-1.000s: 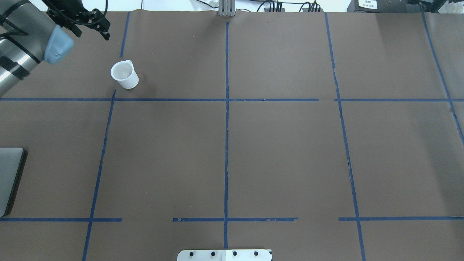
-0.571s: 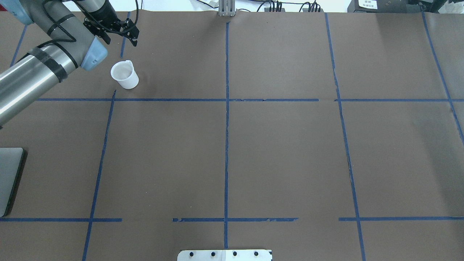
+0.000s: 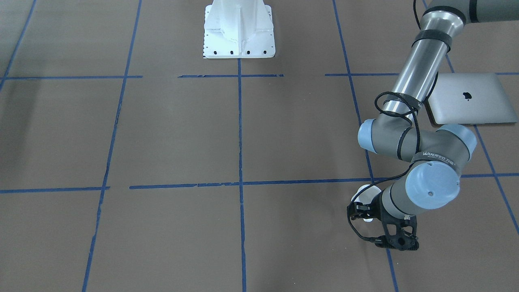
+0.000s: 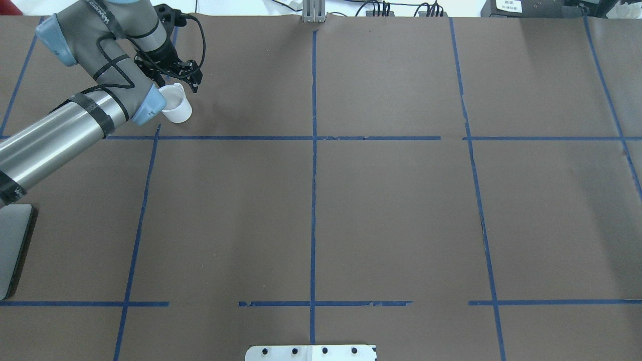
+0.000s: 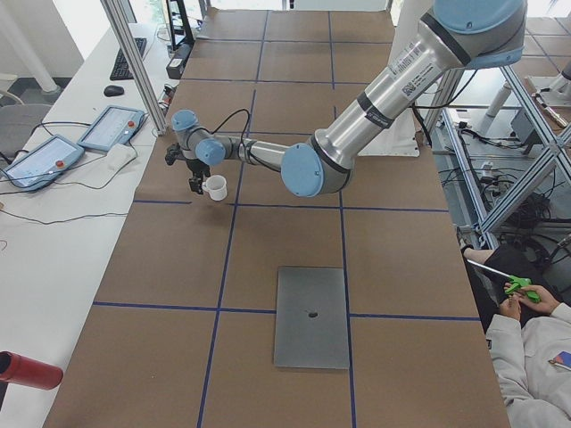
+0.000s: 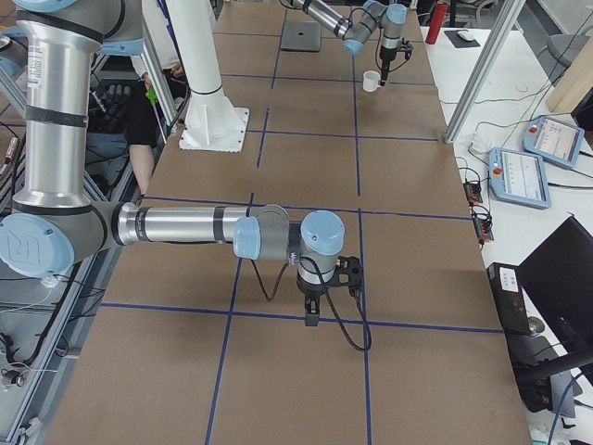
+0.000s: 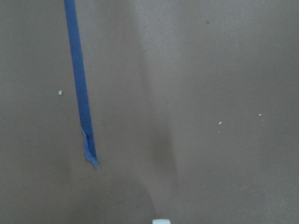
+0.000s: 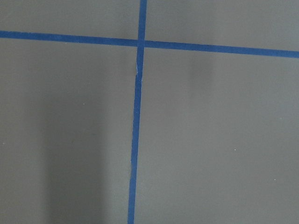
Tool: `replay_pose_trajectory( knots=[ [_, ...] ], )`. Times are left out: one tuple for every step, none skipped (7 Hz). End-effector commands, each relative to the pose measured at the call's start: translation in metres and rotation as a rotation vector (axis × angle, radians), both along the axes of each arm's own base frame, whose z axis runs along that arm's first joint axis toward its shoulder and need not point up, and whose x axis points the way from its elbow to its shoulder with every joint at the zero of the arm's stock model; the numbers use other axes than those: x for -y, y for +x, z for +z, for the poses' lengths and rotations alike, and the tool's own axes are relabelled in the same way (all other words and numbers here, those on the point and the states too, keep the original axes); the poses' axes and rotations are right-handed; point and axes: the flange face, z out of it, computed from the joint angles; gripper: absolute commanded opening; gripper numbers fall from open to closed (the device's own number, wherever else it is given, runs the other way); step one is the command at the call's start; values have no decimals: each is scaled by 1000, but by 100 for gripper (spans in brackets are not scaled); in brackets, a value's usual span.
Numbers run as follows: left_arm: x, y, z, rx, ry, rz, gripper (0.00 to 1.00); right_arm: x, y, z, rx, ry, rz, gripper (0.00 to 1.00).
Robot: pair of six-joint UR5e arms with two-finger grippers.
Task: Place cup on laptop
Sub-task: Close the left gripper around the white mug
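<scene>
The white cup stands upright at the far left of the table, also seen in the front view and the left side view. My left gripper hangs right at the cup's far rim by the handle, with its jaws apart and holding nothing. The left wrist view shows only a sliver of the cup's rim. The silver laptop lies shut near the table's left edge, well apart from the cup. My right gripper shows only in the right side view, empty above the table, so I cannot tell whether it is open or closed.
The white robot base plate sits at the near middle. Blue tape lines grid the brown table. An aluminium post stands at the far edge. Teach pendants lie on a side desk.
My left arm has swung in from the far left corner and come down to the cup. The cup and laptop have not moved.
</scene>
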Motion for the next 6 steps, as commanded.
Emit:
replay_pose_trajectory(
  knots=[
    [-2, 5, 5, 1, -7, 11, 46, 0, 0, 0, 0, 0, 0, 100],
    [-4, 6, 5, -8, -34, 24, 0, 0, 0, 0, 0, 0, 0, 100],
    [-7, 7, 5, -36, -59, 43, 0, 0, 0, 0, 0, 0, 0, 100],
    [-6, 6, 3, -38, -59, 42, 0, 0, 0, 0, 0, 0, 0, 100],
    [-5, 4, 4, -37, -60, 39, 0, 0, 0, 0, 0, 0, 0, 100],
    [-2, -1, 1, -44, -66, 35, 0, 0, 0, 0, 0, 0, 0, 100]
  ],
)
